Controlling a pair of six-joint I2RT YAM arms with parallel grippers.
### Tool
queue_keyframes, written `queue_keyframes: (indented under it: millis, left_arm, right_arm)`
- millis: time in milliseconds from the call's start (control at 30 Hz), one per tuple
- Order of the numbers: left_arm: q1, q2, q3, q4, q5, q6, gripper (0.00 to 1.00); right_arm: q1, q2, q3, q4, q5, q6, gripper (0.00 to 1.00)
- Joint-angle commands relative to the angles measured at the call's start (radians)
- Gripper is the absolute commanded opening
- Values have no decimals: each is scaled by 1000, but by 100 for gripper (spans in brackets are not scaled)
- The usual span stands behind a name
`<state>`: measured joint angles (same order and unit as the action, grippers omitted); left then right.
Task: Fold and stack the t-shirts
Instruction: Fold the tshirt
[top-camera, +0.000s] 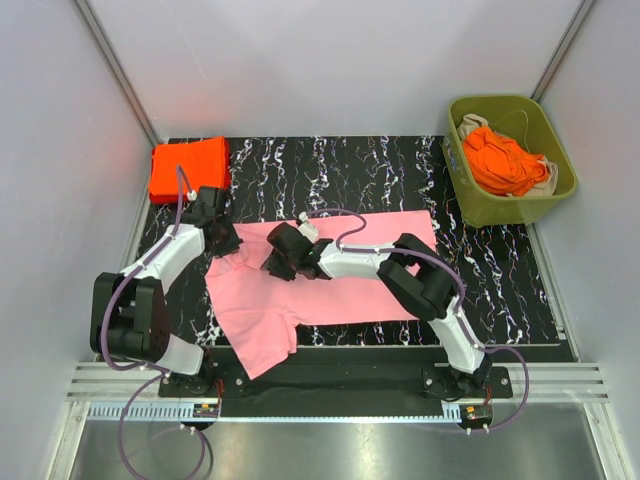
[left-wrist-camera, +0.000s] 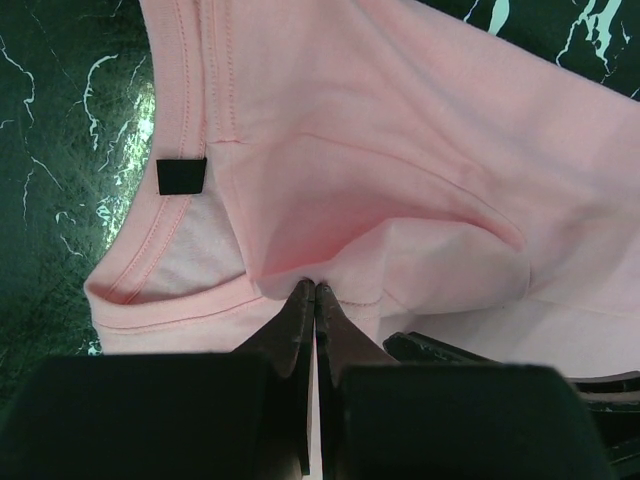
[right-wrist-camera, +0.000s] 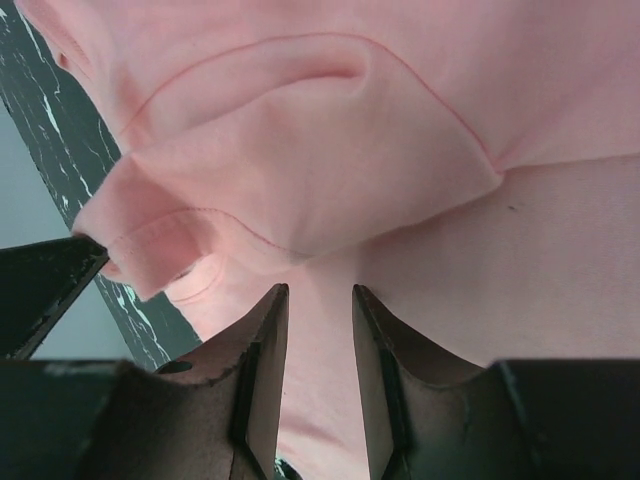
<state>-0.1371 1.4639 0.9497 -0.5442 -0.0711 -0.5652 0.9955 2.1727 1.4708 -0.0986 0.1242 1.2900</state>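
Three groups of shirts show from above: a pink t-shirt (top-camera: 250, 320) spread across the middle of the black marbled bench (top-camera: 500, 280), a folded orange-red t-shirt (top-camera: 187, 168) lying flat at the far left corner, and a crumpled heap of orange-red shirts (top-camera: 500, 160) inside the olive-green bin (top-camera: 490, 210) at the far right corner. The pink t-shirt lies with its body stretched toward the right and one part hanging toward the near edge of the bench at the left, the cloth rumpled around the neck. The left fingers (left-wrist-camera: 295, 320) are pressed together on a pinch of the pink cloth just beside the neckband, and the fabric puckers up into that pinch. A dark neck label (left-wrist-camera: 181, 176) sits on the inside of the collar, to the left of the grip. The right fingers (right-wrist-camera: 265, 330) stand apart over a thick fold of the same shirt near its sleeve seam. Pink cloth fills the gap between them, though it is hard to say from this angle whether either tip touches it. Seen from above, both arms reach to the left part of the shirt, the right arm lying across its body.
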Motion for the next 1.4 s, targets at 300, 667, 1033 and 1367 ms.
queue_keyframes:
  millis: [300, 667, 1033, 1367]
  left_arm:
    - [1, 3, 54, 10, 28, 11, 0]
    - [2, 7, 58, 9, 45, 7, 0]
    - [4, -8, 69, -49, 31, 34, 0]
    - [1, -45, 18, -85, 62, 64, 0]
  right_arm:
    - [3, 55, 85, 4, 84, -3, 38]
    - [2, 30, 83, 2, 135, -63, 13]
    - [2, -155, 8, 0, 138, -242, 4]
    - [2, -137, 26, -105, 66, -297, 9]
